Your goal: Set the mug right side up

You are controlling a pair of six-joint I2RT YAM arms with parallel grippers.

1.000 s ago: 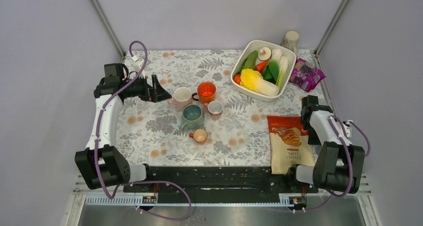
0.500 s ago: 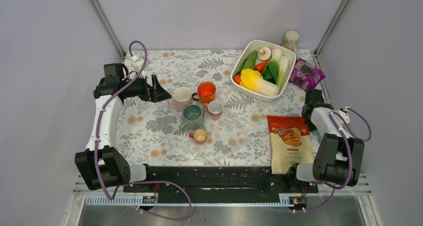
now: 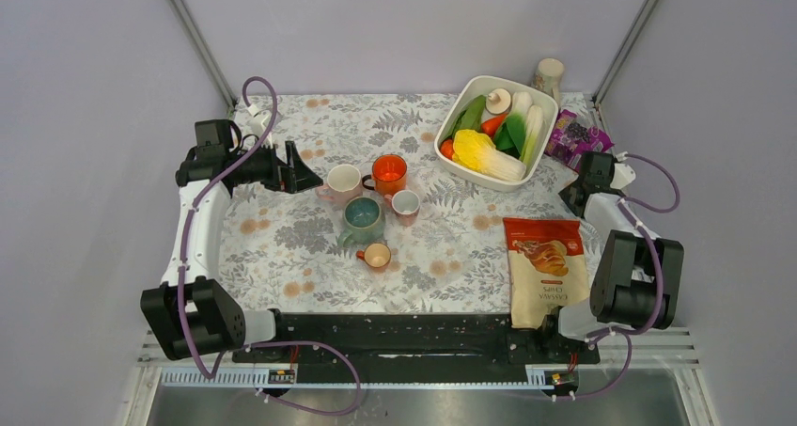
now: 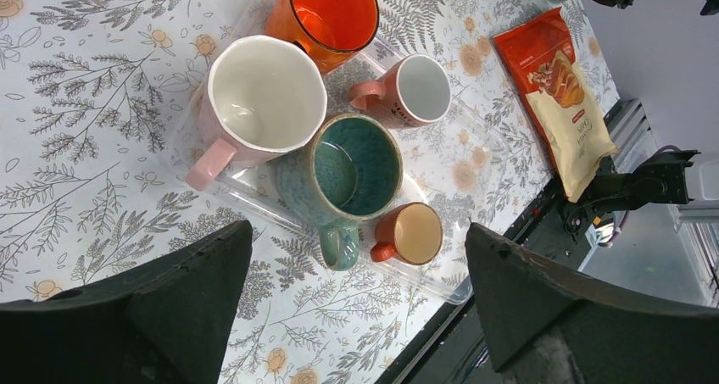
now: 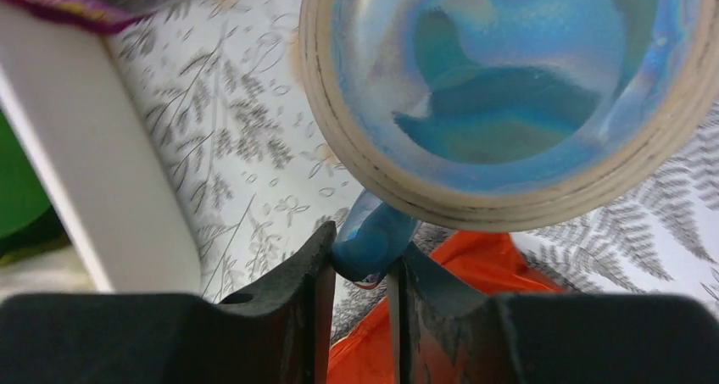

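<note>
A blue mug [image 5: 509,87] with a cream rim fills the right wrist view, its mouth facing the camera. My right gripper [image 5: 360,253] is shut on its blue handle [image 5: 373,236], just above the floral cloth. In the top view the right gripper [image 3: 581,183] sits between the chip bag and the purple packet, and the mug is hidden under the arm. My left gripper [image 3: 305,177] is open and empty, beside a pink mug [image 4: 263,96].
An orange mug [image 4: 332,11], a small pink mug [image 4: 420,87], a teal mug [image 4: 352,165] and a small orange cup [image 4: 415,231] stand upright on a clear tray. A white dish [image 3: 489,183] of vegetables, a chip bag [image 3: 545,266], a purple packet [image 3: 578,139] and a jar [image 3: 549,73] are on the right.
My right arm has swung away from the chip bag toward the far right, near the purple packet. The left arm has not moved.
</note>
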